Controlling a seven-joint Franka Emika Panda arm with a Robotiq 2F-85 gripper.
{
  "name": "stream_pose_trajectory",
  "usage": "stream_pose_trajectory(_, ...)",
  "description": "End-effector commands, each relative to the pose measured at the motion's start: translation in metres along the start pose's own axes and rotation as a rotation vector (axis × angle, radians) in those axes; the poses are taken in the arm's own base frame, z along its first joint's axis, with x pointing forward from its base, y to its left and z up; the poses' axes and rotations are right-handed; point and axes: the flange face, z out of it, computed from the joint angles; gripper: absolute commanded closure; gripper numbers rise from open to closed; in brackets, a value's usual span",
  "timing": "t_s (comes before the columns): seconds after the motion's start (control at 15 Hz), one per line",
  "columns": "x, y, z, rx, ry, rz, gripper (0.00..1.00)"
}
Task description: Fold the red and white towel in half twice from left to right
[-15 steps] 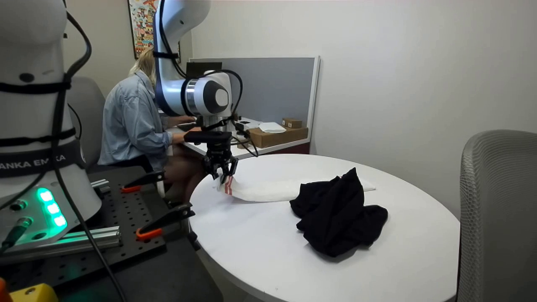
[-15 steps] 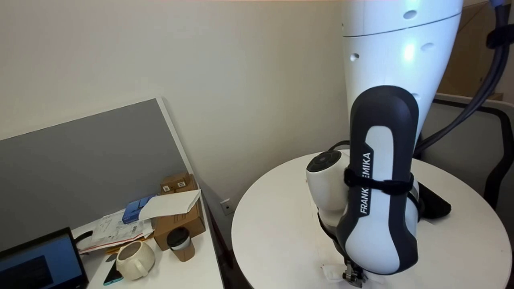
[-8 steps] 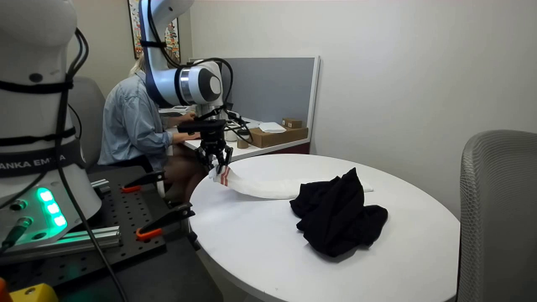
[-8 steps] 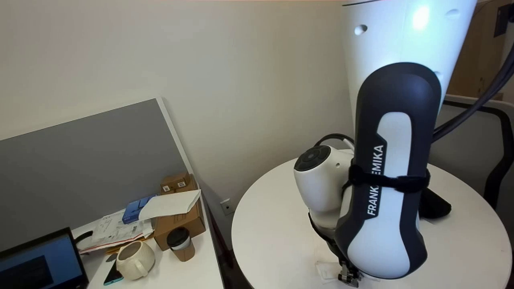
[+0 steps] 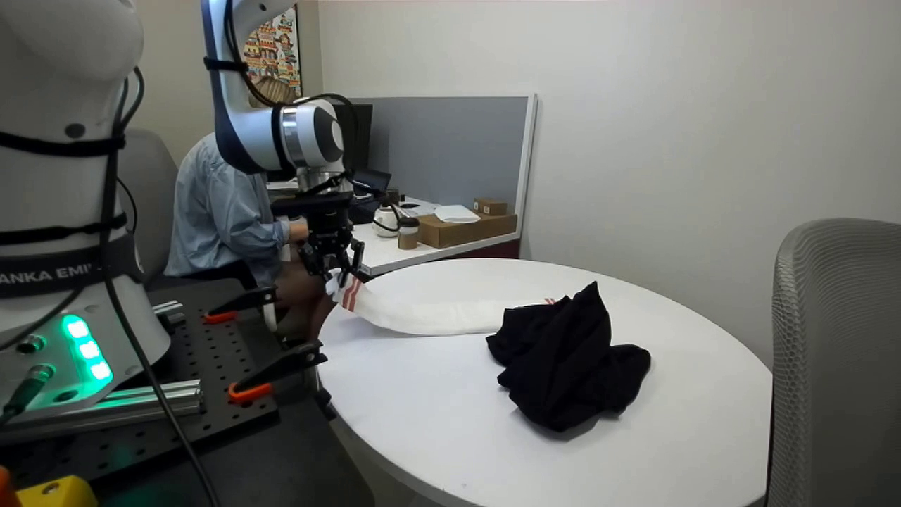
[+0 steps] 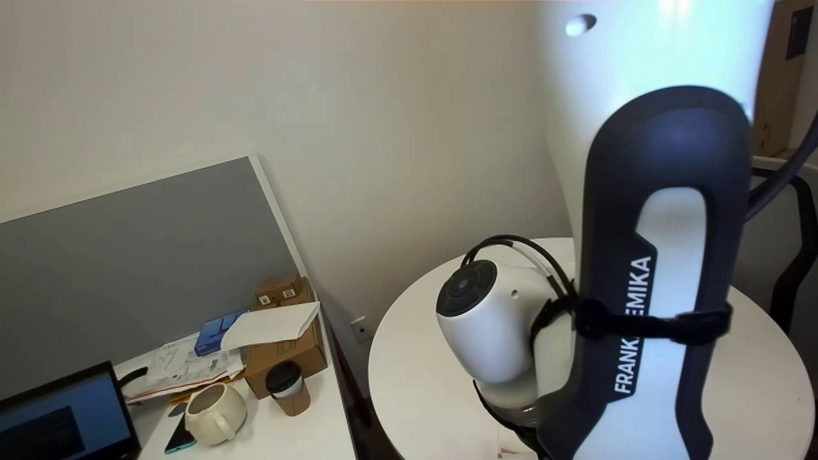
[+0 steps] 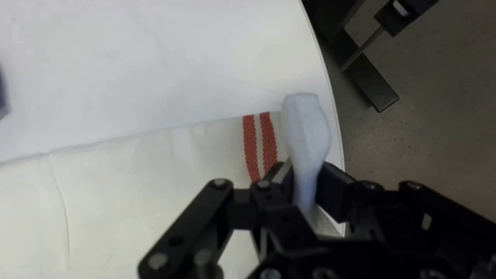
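Note:
The white towel [image 5: 429,318] with red stripes [image 5: 350,292] lies as a long strip on the round white table [image 5: 436,415]. My gripper [image 5: 343,274] is shut on its striped end and holds it raised near the table rim. In the wrist view the gripper [image 7: 305,176] pinches a bunched fold [image 7: 308,131] between its pads, beside two red stripes [image 7: 268,139]. The rest of the towel [image 7: 128,193] spreads away to the left there. The towel's far end is partly hidden behind a black cloth [image 5: 563,366]. In an exterior view the arm [image 6: 671,255] hides most of the towel; the gripper is below the frame.
A grey chair [image 5: 838,338] stands at the table's right. A desk behind holds a mug [image 6: 216,415], a lidded cup [image 6: 287,388] and a cardboard box [image 5: 464,231]. A person [image 5: 225,204] sits behind the arm. The table rim [image 7: 331,100] runs close beside the gripper.
My gripper has moved left and up with the towel end, toward the table rim. The towel has slid left, and its far red stripe now shows behind the black cloth, which has not moved.

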Motion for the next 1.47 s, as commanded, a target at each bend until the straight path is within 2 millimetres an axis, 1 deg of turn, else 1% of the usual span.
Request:
stream_pose_trajectory(0.0,-0.005,-0.009,-0.033,-0.047,0.029,-0.006,0.9)
stream_pose_trajectory(0.27,-0.006,-0.002,-0.07,-0.076,0.077,0.02,0.9)
stream_pose_trajectory(0.4,-0.005,-0.002,-0.087,-0.118,0.081,0.017,0.9)
stream_pose_trajectory(0.53,-0.004,-0.009,-0.1,-0.146,0.082,-0.001,0.9)
stream_pose_trajectory(0.67,-0.002,-0.02,-0.11,-0.167,0.078,-0.023,0.9)
stream_pose_trajectory(0.8,0.001,-0.032,-0.118,-0.182,0.071,-0.054,0.9)
stream_pose_trajectory(0.93,0.003,-0.04,-0.126,-0.194,0.076,-0.071,0.9)
stream_pose_trajectory(1.07,0.005,-0.033,-0.139,-0.188,0.098,-0.045,0.9)
stream_pose_trajectory(1.13,0.005,-0.023,-0.147,-0.178,0.115,-0.014,0.9)
stream_pose_trajectory(1.27,0.001,-0.001,-0.164,-0.166,0.141,0.058,0.9)
stream_pose_trajectory(1.4,-0.006,0.029,-0.184,-0.154,0.165,0.14,0.9)
